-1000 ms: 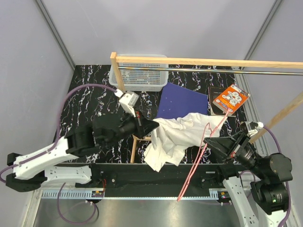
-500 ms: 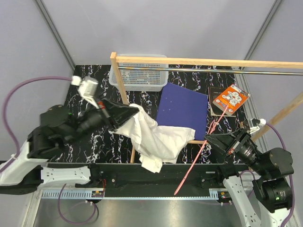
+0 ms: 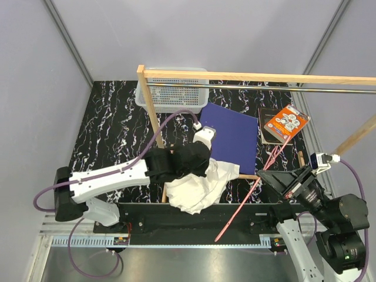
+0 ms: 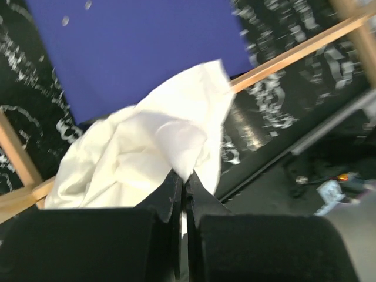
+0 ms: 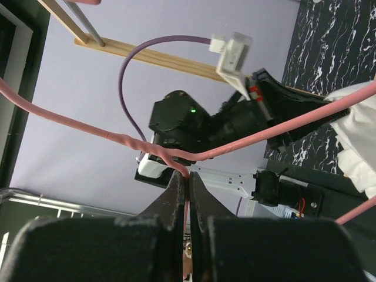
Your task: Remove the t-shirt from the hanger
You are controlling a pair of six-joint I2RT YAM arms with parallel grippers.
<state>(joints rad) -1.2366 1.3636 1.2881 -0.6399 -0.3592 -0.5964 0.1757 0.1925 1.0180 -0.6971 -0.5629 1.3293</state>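
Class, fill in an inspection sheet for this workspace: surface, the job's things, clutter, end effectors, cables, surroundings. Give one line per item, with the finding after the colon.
Surface: black marbled tabletop with white veining.
Job's things: t-shirt lies crumpled at the near edge. The hanger slants beside it and looks apart from the cloth in the top view.
Clutter: white basket, dark-blue sheet and orange booklet, all toward the far side.
End effectors: left end effector is shut on the t-shirt. Right end effector is shut on the hanger.
Cables: purple cable arches above the table. A second purple cable runs by the right wrist.
Surroundings: wooden rack frame and metal rail overhead, grey walls behind.
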